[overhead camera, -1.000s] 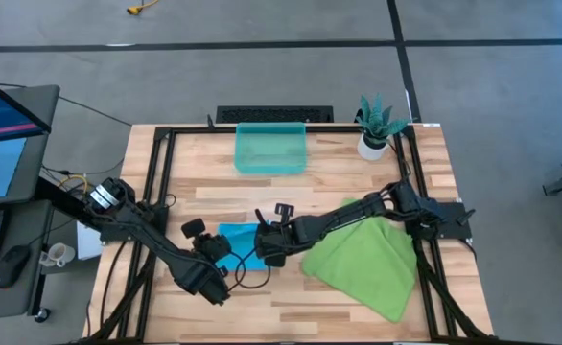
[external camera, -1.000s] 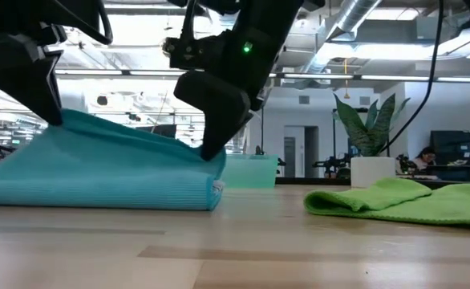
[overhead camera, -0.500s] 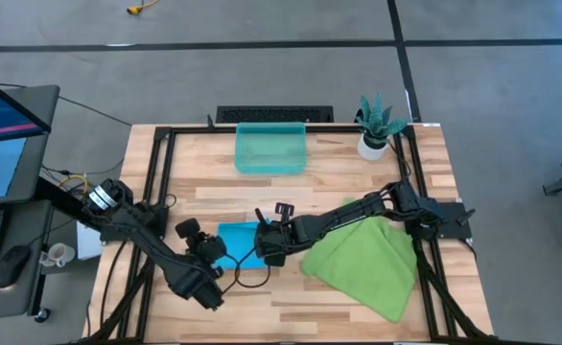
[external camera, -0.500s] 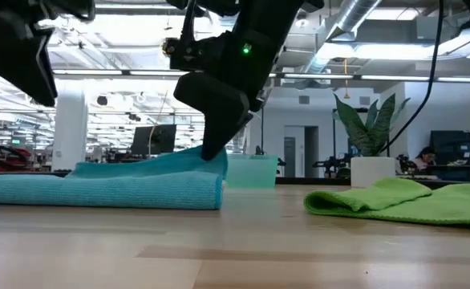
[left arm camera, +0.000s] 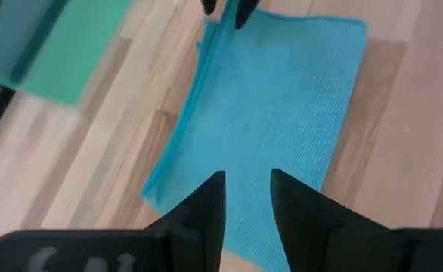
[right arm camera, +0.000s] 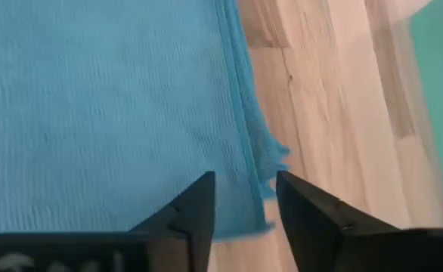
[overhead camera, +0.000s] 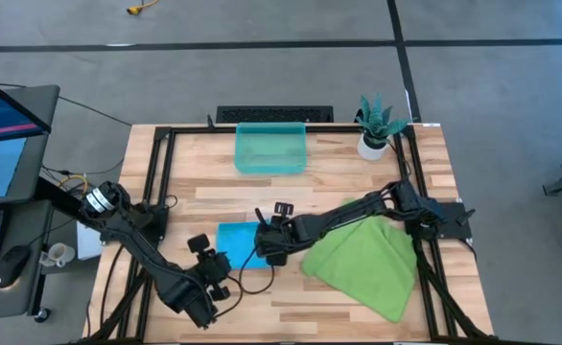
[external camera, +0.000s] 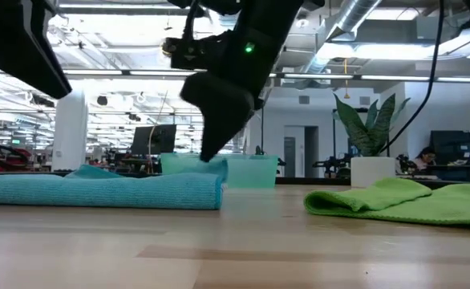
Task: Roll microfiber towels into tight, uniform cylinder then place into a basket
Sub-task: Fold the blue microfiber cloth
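- Blue microfiber towel: lies folded and flat on the wooden table, near the middle of its front half. It is not rolled.
- Right gripper: jaws stand apart with a clear gap between the two dark fingers. They sit directly over the towel's edge, where the layered hem shows bare wood beside it. Nothing is held between them. In the high view the right gripper is at the towel's right edge.
- Left gripper: jaws are parted by a narrow gap, with blue cloth visible through it below. They grip nothing. From above, this gripper is raised just off the towel's near left corner, toward the table's front edge.
- In the low view the blue towel rests level on the table, its folded end toward the middle, with the right arm's gripper coming down to its upper edge.
- Lime-green microfiber towel: lies loosely spread and rumpled on the right side of the table, apart from the blue one, partly under the right arm.
- Basket: translucent teal bin standing at the far middle of the table, well apart from both towels. No towel is inside it.
- White pot with a green plant: stands at the far right corner, beside the basket but not touching it.
- Beyond the table on the left: a desk with a monitor.
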{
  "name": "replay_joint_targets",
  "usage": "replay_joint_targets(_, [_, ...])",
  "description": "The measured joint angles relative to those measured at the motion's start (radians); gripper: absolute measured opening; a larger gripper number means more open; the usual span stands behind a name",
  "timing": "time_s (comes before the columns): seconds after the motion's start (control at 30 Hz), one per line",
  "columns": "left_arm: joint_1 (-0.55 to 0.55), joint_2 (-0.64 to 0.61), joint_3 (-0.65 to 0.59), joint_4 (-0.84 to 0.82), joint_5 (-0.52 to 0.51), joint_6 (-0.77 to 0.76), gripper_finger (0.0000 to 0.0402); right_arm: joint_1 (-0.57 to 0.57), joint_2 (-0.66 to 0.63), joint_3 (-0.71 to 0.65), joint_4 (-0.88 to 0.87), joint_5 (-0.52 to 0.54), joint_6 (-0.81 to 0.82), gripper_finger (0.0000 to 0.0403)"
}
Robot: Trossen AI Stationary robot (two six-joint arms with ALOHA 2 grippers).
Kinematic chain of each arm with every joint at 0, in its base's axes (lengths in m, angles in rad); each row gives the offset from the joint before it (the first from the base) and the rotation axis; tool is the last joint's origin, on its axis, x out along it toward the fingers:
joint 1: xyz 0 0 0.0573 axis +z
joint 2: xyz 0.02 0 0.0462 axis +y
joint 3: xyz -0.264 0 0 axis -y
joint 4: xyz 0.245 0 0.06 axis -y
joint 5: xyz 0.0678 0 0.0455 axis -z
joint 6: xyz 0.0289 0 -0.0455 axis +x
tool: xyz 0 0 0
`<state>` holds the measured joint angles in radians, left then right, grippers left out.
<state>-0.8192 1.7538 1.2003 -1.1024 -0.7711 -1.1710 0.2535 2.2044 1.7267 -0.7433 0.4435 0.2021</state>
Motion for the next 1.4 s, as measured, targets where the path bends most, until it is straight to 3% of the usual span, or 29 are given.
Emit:
replay_joint_targets(0.4, [0.044,0.000,-0.132,0.189,-0.070,0.014,0.0098,0.024,-0.112,-0.009,-0.272,0.015,0.002,0.0188])
replay_joint_targets(0.6, [0.112,0.000,-0.163,0.198,-0.026,0.017,0.0098,0.051,-0.113,-0.164,-0.386,0.096,0.059,0.0185])
replay_joint_targets(0.77, [0.194,0.000,-0.163,0.217,0.020,0.116,0.0098,0.054,-0.115,-0.259,-0.526,0.118,0.175,0.0187])
replay_joint_targets(0.93, [0.288,0.000,-0.163,0.293,0.119,0.256,0.0098,0.063,-0.206,-0.332,-0.571,0.230,0.292,0.0184])
replay_joint_targets(1.1, [0.370,0.000,-0.163,0.422,0.221,0.428,0.0098,0.113,-0.386,-0.431,-0.558,0.312,0.425,0.0182])
replay_joint_targets(1.2, [0.416,0.000,-0.163,0.539,0.306,0.532,0.0098,0.150,-0.506,-0.506,-0.493,0.395,0.498,0.0184])
replay_joint_targets(1.4, [0.483,0.000,-0.163,0.707,0.459,0.678,0.0098,0.208,-0.689,-0.638,-0.299,0.399,0.500,0.0184])
